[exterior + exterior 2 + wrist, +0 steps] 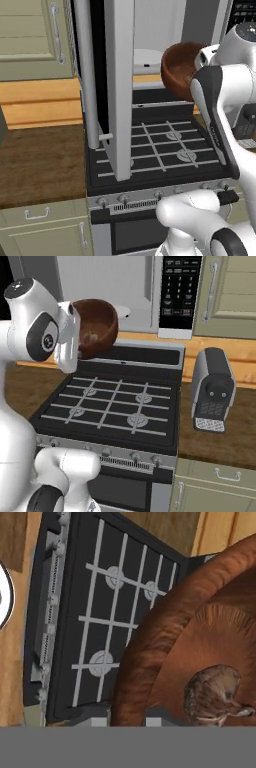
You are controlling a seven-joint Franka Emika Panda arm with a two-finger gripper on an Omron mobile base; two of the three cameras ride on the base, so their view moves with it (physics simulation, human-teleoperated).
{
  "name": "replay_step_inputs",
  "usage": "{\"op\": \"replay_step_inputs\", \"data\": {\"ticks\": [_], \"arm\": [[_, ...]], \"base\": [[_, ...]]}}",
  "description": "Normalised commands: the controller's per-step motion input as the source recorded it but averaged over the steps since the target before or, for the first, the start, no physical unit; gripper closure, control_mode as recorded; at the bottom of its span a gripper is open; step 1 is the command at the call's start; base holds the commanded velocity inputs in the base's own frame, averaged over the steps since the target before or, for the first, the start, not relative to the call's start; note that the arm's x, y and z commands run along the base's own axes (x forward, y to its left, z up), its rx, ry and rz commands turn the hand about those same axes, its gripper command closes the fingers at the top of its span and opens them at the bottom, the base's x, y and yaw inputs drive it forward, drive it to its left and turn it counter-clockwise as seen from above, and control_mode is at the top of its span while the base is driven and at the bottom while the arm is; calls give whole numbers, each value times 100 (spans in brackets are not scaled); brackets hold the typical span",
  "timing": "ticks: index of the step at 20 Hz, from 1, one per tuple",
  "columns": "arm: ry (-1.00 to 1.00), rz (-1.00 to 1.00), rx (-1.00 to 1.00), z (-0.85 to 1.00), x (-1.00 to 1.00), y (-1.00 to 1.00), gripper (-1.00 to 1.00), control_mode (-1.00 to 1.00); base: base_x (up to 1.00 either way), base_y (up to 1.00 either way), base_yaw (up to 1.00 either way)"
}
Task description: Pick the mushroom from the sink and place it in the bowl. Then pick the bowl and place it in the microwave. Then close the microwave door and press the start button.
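One thing matters most here: the bowl (pixel 97 326) hangs in the air above the back of the stove (pixel 115 406), just in front of the open microwave (pixel 150 45), and it is carried by its rim. The gripper (pixel 70 338) is closed on that rim at the side nearest the arm, so the bowl sticks out sideways from the fingers, tilted.

The mushroom (pixel 215 697) lies inside the bowl, on the bottom, as the hand view shows. It is small and rounded, so I judge it can roll easily if the bowl tips more. It looks light and a little soft.

The bowl looks stiff and hard, probably smooth, with a plain rim. A pinch on one edge gives little support, so the bowl may swing or slip between the fingers if the arm moves quickly. I think the rim is the only sensible place to hold, because the wall is too wide for the jaws.

The microwave door (pixel 117 85) stands open, edge-on at the left of the cavity. The pale interior and the white turntable (pixel 147 60) are free for the bowl.
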Motion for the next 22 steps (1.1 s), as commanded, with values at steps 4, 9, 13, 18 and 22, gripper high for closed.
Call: {"op": "replay_step_inputs", "data": {"ticks": [4, 9, 13, 18, 22], "arm": [[1, 5, -3, 48, 85, 31, 100, -100], [8, 0, 0, 24, 99, 27, 100, -100], [6, 0, 0, 31, 85, 20, 100, -100], [0, 0, 0, 16, 85, 24, 100, -100], [1, 0, 0, 0, 84, 16, 100, -100]], "base": [[0, 0, 0], [0, 0, 0], [0, 0, 0], [0, 0, 0], [0, 0, 0]]}}
